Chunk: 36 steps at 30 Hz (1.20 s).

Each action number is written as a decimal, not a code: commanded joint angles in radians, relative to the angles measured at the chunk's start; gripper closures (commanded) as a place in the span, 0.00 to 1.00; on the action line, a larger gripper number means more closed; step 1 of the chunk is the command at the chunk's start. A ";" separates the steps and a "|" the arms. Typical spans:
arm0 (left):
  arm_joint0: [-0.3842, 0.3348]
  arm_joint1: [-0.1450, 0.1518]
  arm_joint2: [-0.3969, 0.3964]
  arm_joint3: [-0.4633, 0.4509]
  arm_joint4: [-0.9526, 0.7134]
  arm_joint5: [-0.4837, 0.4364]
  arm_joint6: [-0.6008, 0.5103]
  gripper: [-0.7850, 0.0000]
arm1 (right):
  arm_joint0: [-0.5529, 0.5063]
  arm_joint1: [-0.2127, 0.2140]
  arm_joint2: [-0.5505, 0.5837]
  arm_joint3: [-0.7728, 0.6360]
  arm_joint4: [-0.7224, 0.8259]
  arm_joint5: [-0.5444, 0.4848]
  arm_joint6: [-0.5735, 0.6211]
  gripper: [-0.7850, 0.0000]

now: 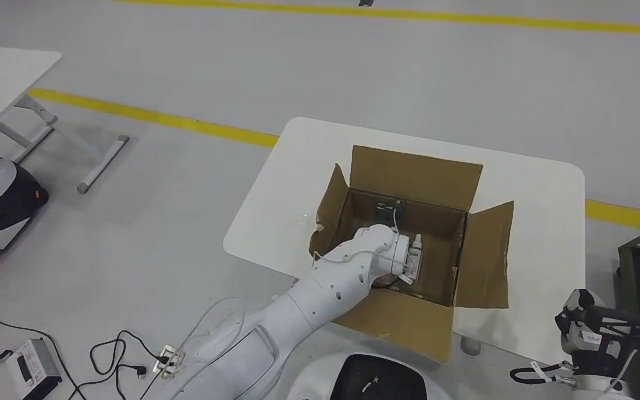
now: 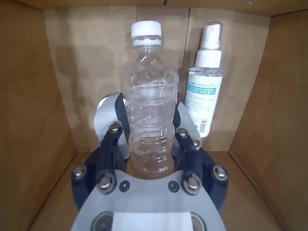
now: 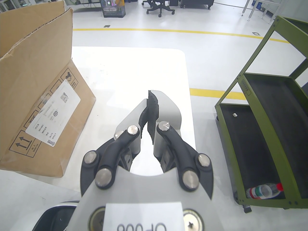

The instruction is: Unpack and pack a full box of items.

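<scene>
On the white table (image 1: 540, 185), about in its middle: one cardboard box (image 1: 415, 175), four flaps folded out. Reaching down inside it, left gripper (image 2: 150, 111), with fingers (image 2: 121, 111) closed against both flanks of a clear water bottle (image 2: 150, 78), pinching it low on the body. Cannot tell whether standing or lying. Just beside it, nearly touching: one spray bottle (image 2: 204, 92) with a white pump head. By the far wall of the box, the left arm's own small dark wrist camera.

Off toward the table's near right corner: right gripper (image 3: 151, 108), jaws pressed together on nothing, hanging over the table top. Farther right, on the floor: one green cart (image 3: 288, 203), with one bottle (image 3: 263, 191) lying on its bottom shelf.

Reads as the unpacking half, early on — grasp on the water bottle made, lift not yet begun. Next move calls for a straight pull out between the box walls, without brushing the spray bottle alongside. Also calls for a grip firm enough to hold yet light on thin, empty-looking plastic likely to buckle. After that, a set-down spot on the table beside the box.

Tally: box 1, water bottle 1, spray bottle 1, cart 1, bottle on cart 1.
</scene>
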<state>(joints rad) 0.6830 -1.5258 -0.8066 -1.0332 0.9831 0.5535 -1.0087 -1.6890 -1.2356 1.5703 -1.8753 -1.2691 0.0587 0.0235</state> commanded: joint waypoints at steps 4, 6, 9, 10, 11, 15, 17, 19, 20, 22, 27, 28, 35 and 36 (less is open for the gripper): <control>-0.006 -0.011 0.005 0.008 -0.005 -0.005 0.006 0.23 | 0.000 0.000 0.000 0.000 0.000 0.000 0.000 1.00; -0.011 -0.016 0.010 0.022 -0.004 -0.009 0.008 0.20 | 0.000 0.000 0.000 0.000 0.000 0.000 0.000 1.00; -0.021 -0.024 0.023 0.055 0.007 -0.015 0.017 0.21 | 0.000 0.000 0.000 0.000 0.000 0.000 0.000 1.00; -0.024 -0.027 0.026 0.065 0.008 -0.016 0.020 0.17 | 0.000 0.000 0.000 0.000 0.000 0.000 0.000 1.00; -0.027 -0.031 0.028 0.076 0.007 -0.017 0.022 0.20 | 0.000 0.000 0.000 0.000 0.000 0.000 0.000 1.00; -0.041 -0.042 0.035 0.109 0.001 -0.024 0.032 0.18 | 0.000 0.000 0.000 0.000 0.000 0.000 0.000 1.00; -0.049 -0.050 0.038 0.130 -0.003 -0.027 0.039 0.16 | 0.000 0.000 0.000 0.000 0.000 0.000 0.000 1.00; -0.057 -0.056 0.041 0.149 -0.008 -0.031 0.046 0.17 | 0.000 0.000 0.000 0.000 0.000 0.000 0.000 1.00; -0.062 -0.060 0.042 0.160 -0.010 -0.032 0.051 0.17 | 0.000 0.000 0.000 0.000 0.000 0.000 0.000 1.00; -0.067 -0.066 0.045 0.177 -0.014 -0.036 0.060 0.34 | 0.000 0.000 0.000 0.000 0.000 0.000 0.000 1.00; -0.082 -0.084 0.049 0.225 -0.031 -0.035 0.085 0.38 | 0.000 0.000 0.000 0.000 0.000 0.000 0.000 1.00; -0.084 -0.086 0.049 0.232 -0.032 -0.036 0.086 0.39 | 0.000 0.000 0.000 0.000 0.000 0.000 0.000 1.00; -0.107 -0.104 0.046 0.272 -0.042 -0.043 0.105 1.00 | 0.000 0.000 0.000 0.000 0.000 0.000 0.000 1.00; -0.108 -0.105 0.044 0.273 -0.043 -0.045 0.108 1.00 | 0.000 0.000 0.000 0.000 0.000 0.000 0.000 1.00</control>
<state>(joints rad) 0.5768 -1.6293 -0.7601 -0.7619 0.9411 0.5099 -0.9047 -1.6890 -1.2356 1.5703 -1.8753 -1.2691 0.0587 0.0235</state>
